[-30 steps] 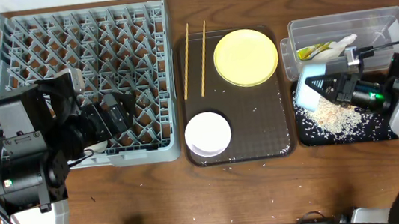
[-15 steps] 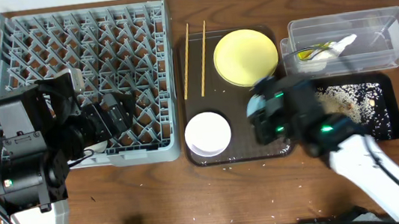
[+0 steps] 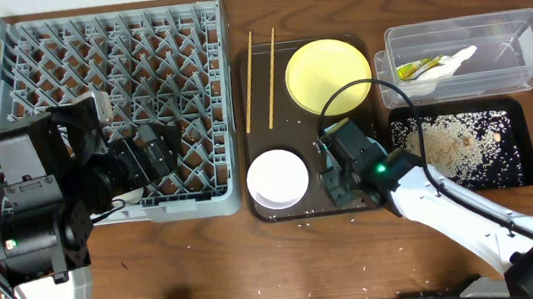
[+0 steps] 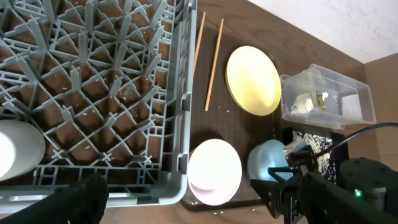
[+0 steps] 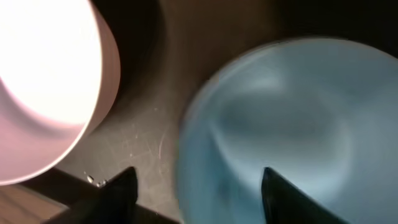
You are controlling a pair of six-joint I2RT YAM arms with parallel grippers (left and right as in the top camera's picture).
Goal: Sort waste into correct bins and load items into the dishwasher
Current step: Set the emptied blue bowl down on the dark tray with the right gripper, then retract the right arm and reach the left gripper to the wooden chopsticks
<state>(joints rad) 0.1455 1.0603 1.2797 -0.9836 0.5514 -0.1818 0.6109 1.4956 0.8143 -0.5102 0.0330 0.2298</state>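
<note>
From overhead, the large square grey plastic dish rack (image 3: 107, 77) sits at the left. The left gripper (image 3: 159, 148) is over its near part, fingers spread and empty. The dark brown serving tray (image 3: 289, 127) carries two thin wooden chopsticks (image 3: 259, 67), a round yellow plate (image 3: 328, 76) and a white bowl (image 3: 278, 179). The right gripper (image 3: 335, 177) hangs over the tray's near right part. The clear plastic rectangular tub (image 3: 529, 64) holds a yellow-green wrapper (image 3: 416, 69) and a crumpled white paper napkin (image 3: 457, 57). Loose white rice grains (image 3: 447, 144) lie in the shallow glossy black tray (image 3: 520, 166).

The left wrist view shows a small white cup (image 4: 18, 149) inside the rack. A light blue bowl (image 4: 267, 162) sits on the brown tray just beside the white bowl, with the right arm just beside it.

The right wrist view — blurred — shows the right gripper's two fingertips standing apart, the blue bowl's near rim between them.
</note>
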